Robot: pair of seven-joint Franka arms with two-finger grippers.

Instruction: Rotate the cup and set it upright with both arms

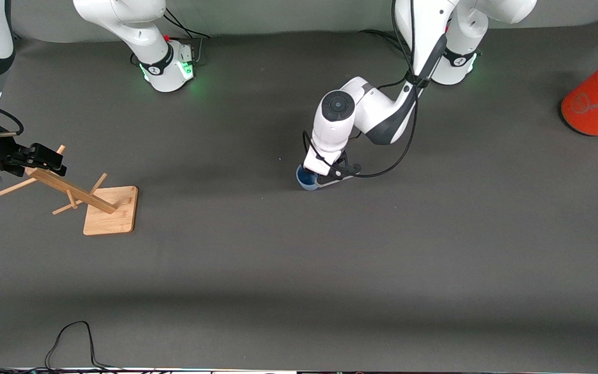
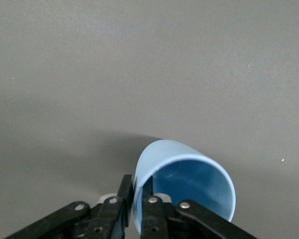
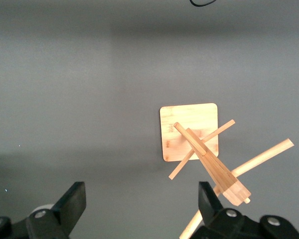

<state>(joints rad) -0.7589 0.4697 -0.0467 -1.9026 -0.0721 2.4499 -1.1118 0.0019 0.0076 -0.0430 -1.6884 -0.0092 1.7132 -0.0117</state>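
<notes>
- I see the left hand (image 1: 325,179) low at the middle of the counter (image 1: 299,270), its fingers (image 2: 124,196) pinched on the rim wall of the cup (image 2: 182,186), one outside and one inside.
- The cup (image 1: 307,179) is pale blue and sits at the counter surface, mouth toward the wrist camera; I cannot tell whether it is fully upright.
- My right hand (image 3: 139,204) waits with its fingers spread wide, holding nothing, over the wooden rack (image 1: 78,189) at the right arm's end of the counter.
- The rack (image 3: 199,144) has a square base, a post and cross pegs.
- An orange can (image 1: 597,104) with a grey lid stands at the left arm's end.
</notes>
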